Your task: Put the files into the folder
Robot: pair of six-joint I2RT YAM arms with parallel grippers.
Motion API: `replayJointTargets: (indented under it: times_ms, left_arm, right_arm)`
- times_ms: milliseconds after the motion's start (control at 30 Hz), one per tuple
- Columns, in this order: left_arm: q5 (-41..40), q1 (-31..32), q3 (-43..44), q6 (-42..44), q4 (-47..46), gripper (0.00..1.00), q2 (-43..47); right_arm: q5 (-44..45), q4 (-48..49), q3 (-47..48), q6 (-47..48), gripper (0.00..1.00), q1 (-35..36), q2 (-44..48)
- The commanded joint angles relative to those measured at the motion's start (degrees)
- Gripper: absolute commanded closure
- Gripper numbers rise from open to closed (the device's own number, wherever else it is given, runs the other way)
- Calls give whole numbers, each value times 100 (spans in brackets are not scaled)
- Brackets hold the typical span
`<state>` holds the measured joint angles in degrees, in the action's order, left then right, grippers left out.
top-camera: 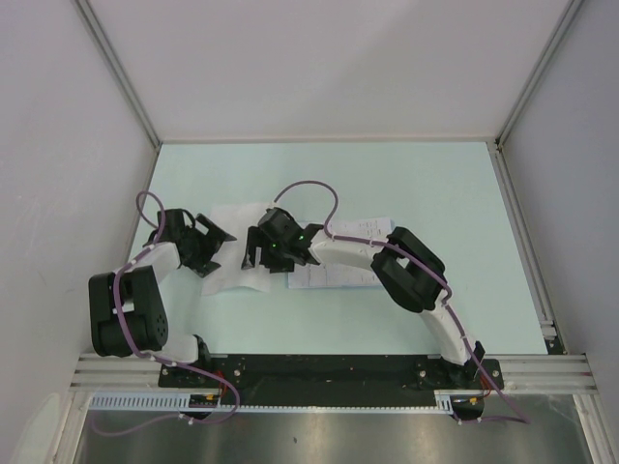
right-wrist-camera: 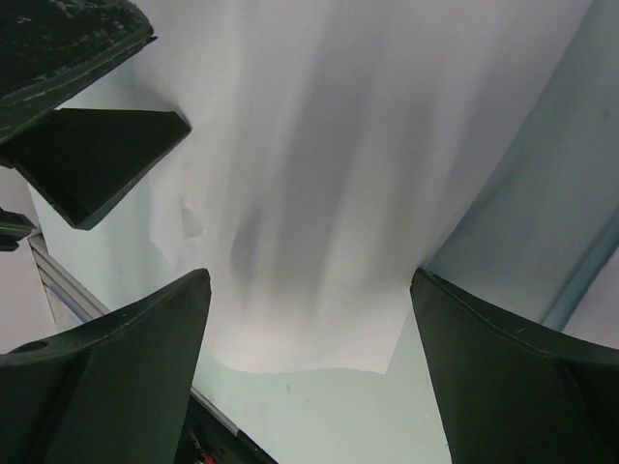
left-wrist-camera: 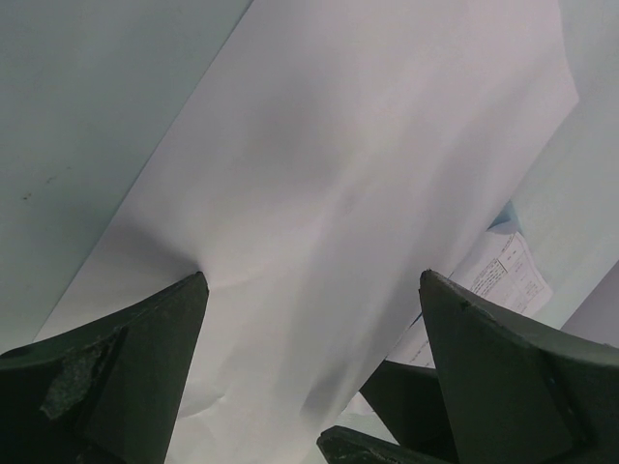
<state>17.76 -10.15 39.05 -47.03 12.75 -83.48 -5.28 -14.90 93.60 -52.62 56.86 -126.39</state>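
**Top external view.** The left arm rises from its base at 7 o'clock, elbow folded. Its wrist is turned toward 3 o'clock, so the left gripper (top-camera: 215, 249) points at the table's (top-camera: 435, 193) middle. The right arm starts at 5 o'clock, bends at an elbow near 3 o'clock and stretches low toward 9 o'clock. The right gripper (top-camera: 250, 253) ends just beside the left one, nose to nose. The files (top-camera: 240, 215) lie under both grippers, left of centre. A printed sheet (top-camera: 334, 277) sticks out from beneath the right forearm toward 4 o'clock. The folder cannot be made out here.

**Left wrist view.** The left gripper (left-wrist-camera: 311, 278) is spread wide, and nothing is clamped in it. A blank sheet (left-wrist-camera: 348, 155) runs between its fingers from 7 o'clock to 1 o'clock and puckers at the fingertip (left-wrist-camera: 189, 295) on the 9 o'clock side. At 4 o'clock a corner of printed paper (left-wrist-camera: 508, 275) shows beside a sliver of the pale-blue folder (left-wrist-camera: 503, 218).

**Right wrist view.** The right gripper (right-wrist-camera: 309, 275) is also parted wide and grips nothing. The blank sheet (right-wrist-camera: 338, 145) hangs rippled between its fingers, its lower edge toward 6 o'clock. The fingers (right-wrist-camera: 97, 159) of the left gripper intrude at 10 o'clock. A pale-blue edge (right-wrist-camera: 585, 271), apparently the folder, crosses at 4 o'clock.
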Motion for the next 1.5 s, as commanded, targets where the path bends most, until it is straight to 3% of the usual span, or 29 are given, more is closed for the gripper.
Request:
replayJointTargets:
  times_ms: [0, 300, 500, 700, 867, 1000, 1267, 1467]
  left_arm:
    - [-36, 40, -310, -17, 386, 0, -80]
    - [114, 48, -240, 71, 412, 0, -107]
    - [140, 48, -143, 167, 535, 1, -98]
    - [193, 31, -90, 159, 518, 1, -168]
    - [254, 40, -108, 115, 465, 0, -186]
    - [316, 40, -125, 88, 430, 0, -142]
    - [439, 31, -82, 97, 500, 0, -45]
    - [535, 31, 24, 185, 579, 1, 16]
  right_arm:
    - [-175, 390, -351, 287, 8, 9, -255]
    - [-544, 1804, -413, 1184, 0, -228, -325]
    - [-281, 2008, -352, 1728, 0, -500, -527]
    - [-781, 2384, -342, 1887, 0, -711, -624]
    - [-1492, 2886, -483, 1344, 0, -633, -677]
    - [-2107, 3967, -992, 570, 0, -589, -527]
    - [-2609, 4977, -1072, 112, 0, -816, -562]
    - [-2838, 5173, -1081, -91, 0, -984, -528]
